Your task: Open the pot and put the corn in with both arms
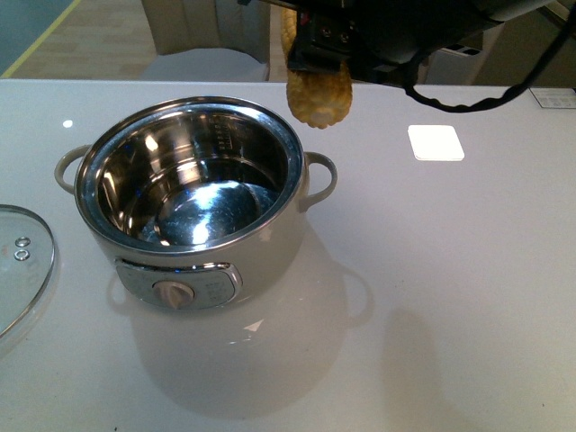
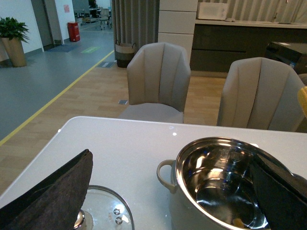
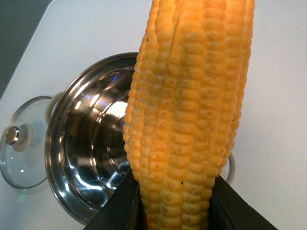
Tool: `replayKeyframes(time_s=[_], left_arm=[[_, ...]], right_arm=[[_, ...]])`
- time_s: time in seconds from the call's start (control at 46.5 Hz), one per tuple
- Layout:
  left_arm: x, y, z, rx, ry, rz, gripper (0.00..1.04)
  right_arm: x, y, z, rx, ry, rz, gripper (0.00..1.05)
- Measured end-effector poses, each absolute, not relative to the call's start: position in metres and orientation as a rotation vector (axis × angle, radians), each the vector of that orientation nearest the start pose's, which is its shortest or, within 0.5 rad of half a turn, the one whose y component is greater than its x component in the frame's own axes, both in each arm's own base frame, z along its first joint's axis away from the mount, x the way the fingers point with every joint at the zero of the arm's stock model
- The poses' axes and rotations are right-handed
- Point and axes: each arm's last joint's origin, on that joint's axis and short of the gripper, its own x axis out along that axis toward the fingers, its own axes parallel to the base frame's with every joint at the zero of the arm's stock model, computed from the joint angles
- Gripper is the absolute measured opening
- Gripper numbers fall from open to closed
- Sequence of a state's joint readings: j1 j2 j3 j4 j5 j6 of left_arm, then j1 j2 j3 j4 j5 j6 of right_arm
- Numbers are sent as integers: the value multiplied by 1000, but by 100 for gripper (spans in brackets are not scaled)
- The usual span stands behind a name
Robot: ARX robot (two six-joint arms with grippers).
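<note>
The cream-white pot [image 1: 270,238] stands open on the table, its steel bowl empty. My right gripper [image 1: 317,47] is shut on the yellow corn [image 1: 319,94] and holds it upright in the air above the pot's far right rim. In the right wrist view the corn [image 3: 187,110] sits between both fingers [image 3: 120,206], with the pot [image 3: 91,143] below and beside it. My left gripper [image 2: 171,158] is open and empty, high over the table between the glass lid [image 2: 103,211] and the pot [image 2: 220,177]. It does not show in the front view.
The glass lid [image 1: 18,261] lies flat on the table left of the pot. A white square pad [image 1: 436,142] lies to the pot's right, further back. Two grey chairs [image 2: 160,79] stand beyond the table's far edge.
</note>
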State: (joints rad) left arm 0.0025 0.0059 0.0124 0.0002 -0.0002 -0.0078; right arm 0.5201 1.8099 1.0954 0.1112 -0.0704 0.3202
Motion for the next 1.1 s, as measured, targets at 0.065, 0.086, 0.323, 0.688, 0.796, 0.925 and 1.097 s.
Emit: replayKeyframes(time_s=[0.065, 0.086, 0.323, 0.688, 0.796, 0.925, 1.097], left_arm=[[97, 0, 167, -8, -7, 3, 98], [97, 0, 167, -8, -7, 3, 98], [97, 0, 167, -8, -7, 3, 98], [97, 0, 167, -8, -7, 3, 98], [97, 0, 167, -8, -7, 3, 98], [97, 0, 167, -8, -7, 3, 98], [97, 0, 167, -8, -7, 3, 98]], right_arm=[[338, 202, 190, 165, 685, 478, 22], [339, 204, 190, 165, 685, 480, 22], [349, 227, 180, 174, 725, 484, 22], [364, 250, 161, 165, 784, 483, 22], [368, 260, 153, 161, 820, 487, 22], [374, 271, 146, 169, 849, 486, 21], [381, 282, 140, 193, 873, 478, 21]])
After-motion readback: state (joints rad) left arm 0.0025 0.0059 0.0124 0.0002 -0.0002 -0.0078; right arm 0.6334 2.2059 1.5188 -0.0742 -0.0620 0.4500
